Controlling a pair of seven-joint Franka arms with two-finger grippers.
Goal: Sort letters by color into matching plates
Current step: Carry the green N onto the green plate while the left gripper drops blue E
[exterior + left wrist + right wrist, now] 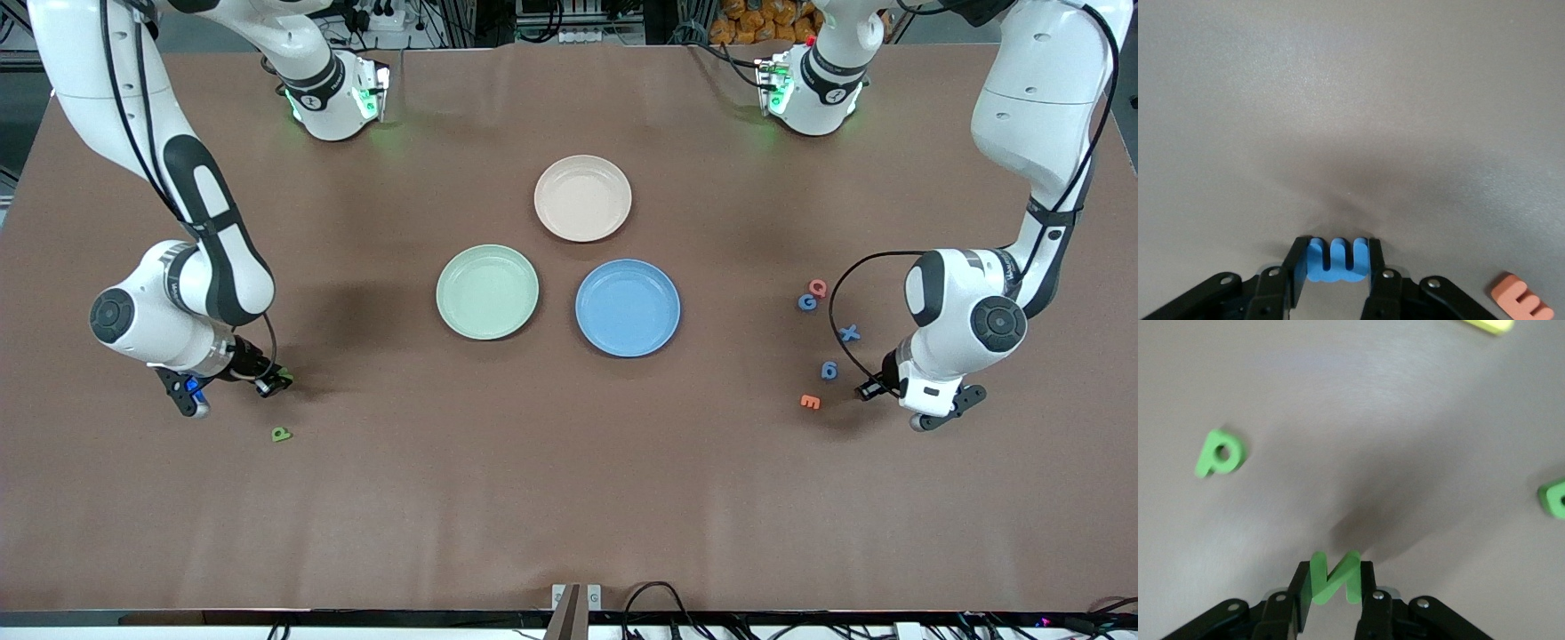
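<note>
From the front I've got both arms low at their own ends of the table, with the green plate (487, 292) and blue plate (628, 308) side by side mid-table. Left wrist view: the left hand (1337, 261) is pinched shut on a blue letter (1336, 261), held by its side edges. It looks light and a bit squashy, so shouldn't slip. Right wrist view: the right hand (1335, 581) is clamped on a green letter (1333, 577) the same way, another green letter P (1219, 453) lying loose on the table nearby.

Brown worktop (569, 498), pale pink plate (582, 197) farther from the front camera than the other plates, cables (658, 600) at the near edge.
</note>
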